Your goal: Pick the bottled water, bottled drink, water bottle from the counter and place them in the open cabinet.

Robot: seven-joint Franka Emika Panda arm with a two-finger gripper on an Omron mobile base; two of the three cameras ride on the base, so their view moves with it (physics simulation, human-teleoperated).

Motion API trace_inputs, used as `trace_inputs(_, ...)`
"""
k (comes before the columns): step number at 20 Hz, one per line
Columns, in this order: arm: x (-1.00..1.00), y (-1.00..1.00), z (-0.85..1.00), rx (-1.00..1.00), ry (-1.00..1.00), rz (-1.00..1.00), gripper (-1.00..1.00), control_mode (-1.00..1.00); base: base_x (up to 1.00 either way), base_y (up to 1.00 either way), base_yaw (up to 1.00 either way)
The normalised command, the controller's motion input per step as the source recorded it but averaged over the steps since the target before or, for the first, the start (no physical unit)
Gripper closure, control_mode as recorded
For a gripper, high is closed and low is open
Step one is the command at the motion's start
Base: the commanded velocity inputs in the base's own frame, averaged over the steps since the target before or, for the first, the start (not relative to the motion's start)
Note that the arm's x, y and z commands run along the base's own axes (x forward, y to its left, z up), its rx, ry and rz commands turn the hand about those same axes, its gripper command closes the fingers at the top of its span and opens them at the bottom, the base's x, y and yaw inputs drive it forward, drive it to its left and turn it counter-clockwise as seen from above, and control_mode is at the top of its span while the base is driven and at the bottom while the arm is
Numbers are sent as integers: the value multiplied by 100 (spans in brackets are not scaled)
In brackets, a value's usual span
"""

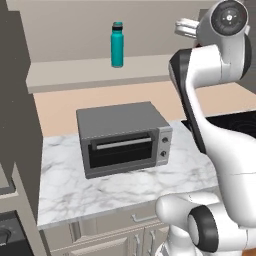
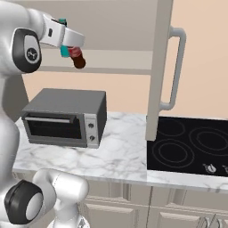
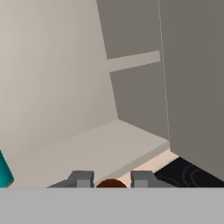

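1. Teal water bottle (image 1: 117, 44) stands upright on the open cabinet (image 1: 75, 75) shelf, dark lid up, well above the grey toaster oven (image 1: 124, 138). In hand view just a teal sliver at the left edge (image 3: 4, 173).
2. Gripper (image 2: 76, 52) up high at shelf level in right base view, at the end of the white arm, reaching toward the cabinet.
3. Bottled drink (image 2: 79, 59), dark brown, is clamped in the jaws; its rounded end sticks out below and right of the hand. Can't make out label or cap from here.
4. Hand view: two dark fingertips (image 3: 81, 178) at the bottom w/ a brown curve of the bottled drink (image 3: 111, 183) pinched between them. Jaws closed tight on it.
5. Same view looks into the cabinet: pale shelf floor ahead, back wall, a side panel on the right, an upper shelf strip further up.
6. Toaster oven sits on a white marble top (image 2: 124, 151) w/ grey veins, door shut, knobs on its right side.
7. Black cooktop (image 2: 189, 149) lies right of the oven, set in the marble.
8. Tall beige door panel w/ a long handle (image 2: 176, 67) rises between oven and cooktop in right base view.
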Motion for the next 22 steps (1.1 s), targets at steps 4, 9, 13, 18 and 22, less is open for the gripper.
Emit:
trace_inputs(4, 28, 0, -12, 1, 0, 0, 100, -100, 0, 0, 0)
trace_inputs(9, 30, 0, -11, 1, 0, 0, 100, -100, 0, 0, 0)
trace_inputs(13, 33, 0, -4, 1, 0, 0, 100, -100, 0, 0, 0)
trace_inputs(18, 34, -1, -1, 2, 0, 0, 100, -100, 0, 0, 0)
trace_inputs(22, 35, 0, -6, 1, 0, 0, 100, -100, 0, 0, 0)
